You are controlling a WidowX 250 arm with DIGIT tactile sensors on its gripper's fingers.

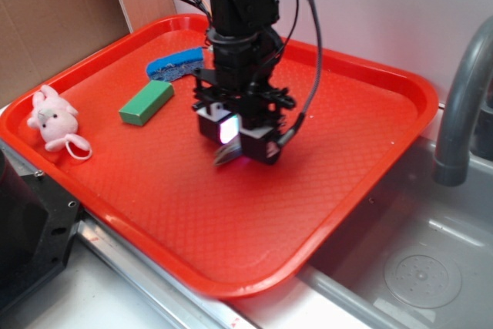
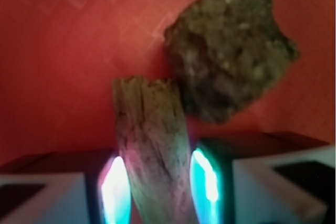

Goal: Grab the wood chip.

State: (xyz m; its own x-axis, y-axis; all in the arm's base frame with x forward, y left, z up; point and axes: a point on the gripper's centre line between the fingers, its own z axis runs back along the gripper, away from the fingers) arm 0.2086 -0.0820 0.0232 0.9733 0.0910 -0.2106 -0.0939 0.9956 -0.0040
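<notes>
Pinching the wood chip (image 2: pixel 152 150) mid-length between my tool's (image 2: pixel 158 184) closed pads, I judge it light, stiff, rough enough not to slip.

tray (image 1: pixel 154 190): bright red-orange, with a fine diamond-grid texture
wood chip (image 2: pixel 152 150): light tan-brown, streaked with darker grain lines
lumpy chunk (image 2: pixel 231 45): dark brown, mottled with olive and pale flecks
gripper (image 1: pixel 235 138): black body — white-faced pads lit cyan and pink
block (image 1: pixel 146 103): green
brush (image 1: pixel 176 64): blue, dark blue-grey bristles
plush toy (image 1: pixel 52 119): pale pink and white
faucet (image 1: pixel 462 98): grey
</notes>
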